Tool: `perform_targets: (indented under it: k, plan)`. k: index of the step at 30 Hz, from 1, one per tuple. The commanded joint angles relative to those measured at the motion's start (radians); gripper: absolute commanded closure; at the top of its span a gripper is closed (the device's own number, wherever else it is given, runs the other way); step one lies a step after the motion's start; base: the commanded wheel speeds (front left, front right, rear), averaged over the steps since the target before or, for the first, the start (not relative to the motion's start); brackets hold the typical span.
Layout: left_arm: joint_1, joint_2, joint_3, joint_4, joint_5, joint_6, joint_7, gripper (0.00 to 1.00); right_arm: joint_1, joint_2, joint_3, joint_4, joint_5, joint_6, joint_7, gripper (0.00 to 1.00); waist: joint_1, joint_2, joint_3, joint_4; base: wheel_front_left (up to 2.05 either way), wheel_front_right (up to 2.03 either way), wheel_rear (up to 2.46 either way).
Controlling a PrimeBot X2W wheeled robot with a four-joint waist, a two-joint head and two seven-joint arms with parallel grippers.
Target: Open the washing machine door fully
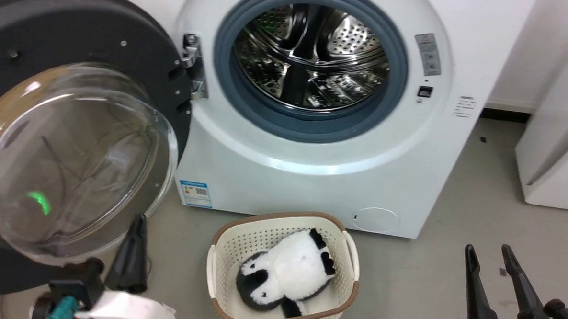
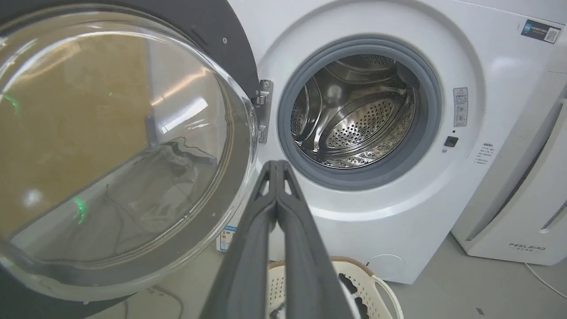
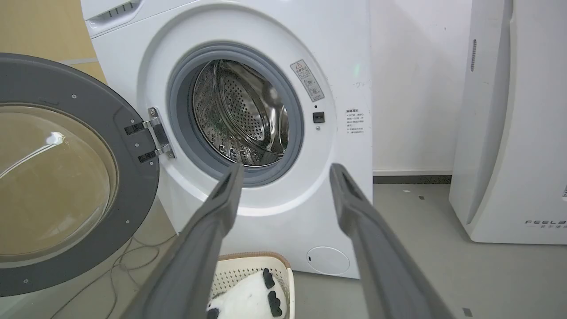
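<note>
Door [image 1: 78,30] swung wide, left of washer [image 1: 312,180], glass bowl [image 1: 63,159] facing me. My left tool [image 2: 277,165] pinched shut, empty, near bowl's lower edge. My right tool [image 1: 488,250] spread wide, empty, low right. Basket [image 1: 261,235] before washer.

The white appliance [image 3: 509,133] carries a brand word low on its front, starting FEELB, cut off by the right wrist view's edge. The washer's [image 1: 312,180] blue sticker [image 1: 195,194] and warning label [image 3: 307,80], with a triangle sign, are too small to read.
</note>
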Motion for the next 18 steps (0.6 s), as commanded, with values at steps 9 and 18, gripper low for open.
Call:
perform_targets:
  k: [9,18]
  plan:
    - [0.076,-0.030,-0.059,-0.005,0.039,0.010,-0.035,0.39,0.027,0.002,0.003,-0.015,-0.021,0.001,-0.004,0.00,0.0001,0.0000,-0.005,-0.050,0.00,0.00,0.00]
    - [0.091,-0.044,-0.094,0.048,0.090,0.018,-0.064,0.00,0.037,0.007,0.005,0.009,-0.041,0.001,-0.004,0.00,0.0001,0.0000,-0.001,-0.076,0.00,0.00,0.00]
